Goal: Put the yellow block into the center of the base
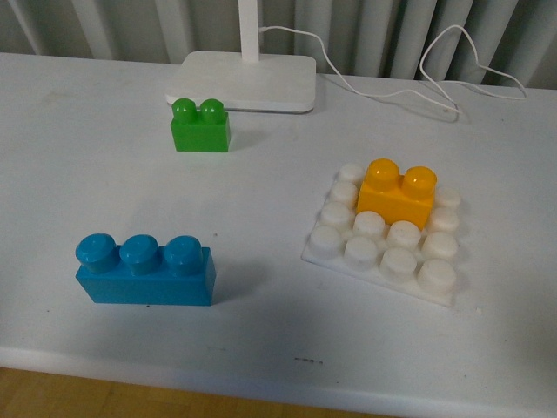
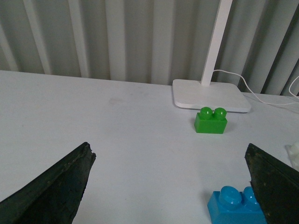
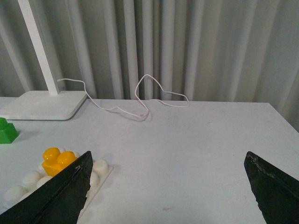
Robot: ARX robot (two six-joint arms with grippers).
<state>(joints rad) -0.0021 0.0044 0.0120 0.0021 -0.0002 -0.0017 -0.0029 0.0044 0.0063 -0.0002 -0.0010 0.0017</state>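
Note:
The yellow block (image 1: 398, 191) stands upright on the white studded base (image 1: 383, 256), among its middle studs toward the far side. In the right wrist view the same yellow block (image 3: 56, 159) and base (image 3: 100, 167) show just beside one dark finger. My right gripper (image 3: 168, 186) is open over bare table, well away from the block. My left gripper (image 2: 170, 182) is open too, with nothing between its fingers; the blue brick (image 2: 236, 207) lies by one finger. Neither arm appears in the front view.
A green two-stud brick (image 1: 201, 126) sits in front of the white lamp foot (image 1: 244, 80). A longer blue brick (image 1: 144, 269) lies at the near left. The lamp's white cable (image 1: 435, 65) loops along the back right. The table's front edge (image 1: 261, 379) is close.

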